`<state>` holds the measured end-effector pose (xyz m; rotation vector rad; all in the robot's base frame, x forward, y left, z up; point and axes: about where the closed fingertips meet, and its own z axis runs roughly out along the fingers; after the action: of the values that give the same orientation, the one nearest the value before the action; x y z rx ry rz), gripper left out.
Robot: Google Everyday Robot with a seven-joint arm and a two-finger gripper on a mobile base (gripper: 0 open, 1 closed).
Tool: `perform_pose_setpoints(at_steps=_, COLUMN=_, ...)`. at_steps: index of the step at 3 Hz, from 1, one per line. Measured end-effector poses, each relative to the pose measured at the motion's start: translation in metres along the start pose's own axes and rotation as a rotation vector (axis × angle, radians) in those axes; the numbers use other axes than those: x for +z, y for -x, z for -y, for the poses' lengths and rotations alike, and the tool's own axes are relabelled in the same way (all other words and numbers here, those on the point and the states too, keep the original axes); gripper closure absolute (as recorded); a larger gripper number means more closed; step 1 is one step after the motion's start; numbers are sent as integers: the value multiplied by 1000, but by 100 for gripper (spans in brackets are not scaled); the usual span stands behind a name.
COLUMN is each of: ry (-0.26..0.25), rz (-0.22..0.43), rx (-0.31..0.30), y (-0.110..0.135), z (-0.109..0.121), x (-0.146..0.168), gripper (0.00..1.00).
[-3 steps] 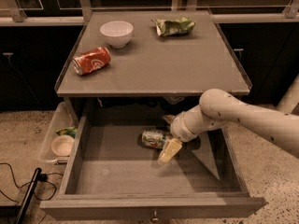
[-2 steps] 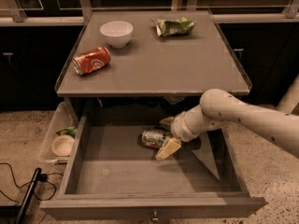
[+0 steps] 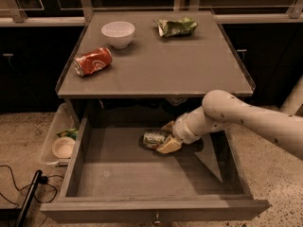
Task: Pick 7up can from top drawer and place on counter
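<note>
From where I stand, the wide, shallow grey top drawer is pulled fully out. The small green and silver-white 7up can lies on its side on the drawer's floor, toward the back and a little right of the drawer's middle. The robot's white arm reaches in over the drawer's right wall. Its two-finger gripper is low in the drawer at the can's right end. The tan jaws are parted, one on the far side of the can and one on the near side, so the can's end sits between them. I can't make out whether the pads are touching the metal, and nothing has been lifted.

I'd say the step in hand is the grasp. To do it well, the jaws should close squarely across the can's round body rather than on its rim, and far enough along it that it can't roll or squirt out toward the drawer's left. The lift should then go straight up until the can is above the drawer's walls. After that it has to go back, over the flat grey counter that overhangs the drawer's back. The counter has bare space at its front edge, directly above the drawer, which looks a sensible place to set the can down.
</note>
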<state>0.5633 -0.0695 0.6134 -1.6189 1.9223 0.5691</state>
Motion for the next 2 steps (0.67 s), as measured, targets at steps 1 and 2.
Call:
perform_pose_setpoints(at_steps=1, ry=0, rz=0, rx=0, y=0, z=0, x=0, gripper=88)
perform_pose_setpoints(at_steps=2, ry=2, rz=9, rx=3, y=-1, z=-5, x=-11, gripper=100)
